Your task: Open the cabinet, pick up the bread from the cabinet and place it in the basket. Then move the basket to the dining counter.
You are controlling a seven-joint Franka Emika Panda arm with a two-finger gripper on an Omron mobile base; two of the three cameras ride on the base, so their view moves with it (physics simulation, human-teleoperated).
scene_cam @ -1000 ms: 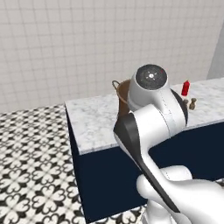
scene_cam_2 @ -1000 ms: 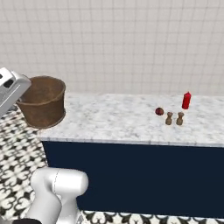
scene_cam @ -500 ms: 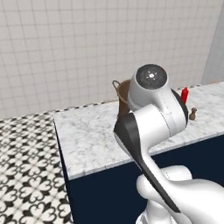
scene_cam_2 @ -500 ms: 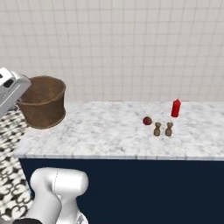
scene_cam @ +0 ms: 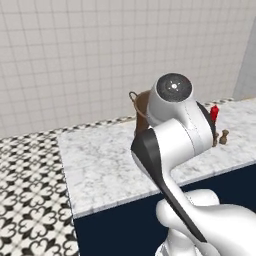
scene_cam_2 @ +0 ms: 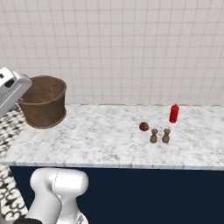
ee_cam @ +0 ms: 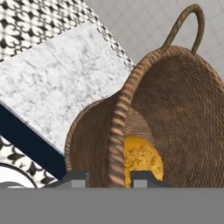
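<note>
Now the dining counter [scene_cam_2: 109, 144] stretches ahead; the basket [scene_cam_2: 43, 101] hangs over its left end, its wall pinched between the gripper [ee_cam: 107, 177] fingers, bread [ee_cam: 140, 159] resting inside. Woven and stiff yet light, the basket probably tips from a one-sided rim hold, so the bun may roll; gripping near a loop handle seems steadier

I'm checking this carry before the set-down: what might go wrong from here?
The gripper pinches only the basket by its rim wall, so the hanging basket may tilt or slip. The bread lies loose inside and might roll out if it tips. On the dining counter, a red bottle and two small shakers could be knocked.
</note>
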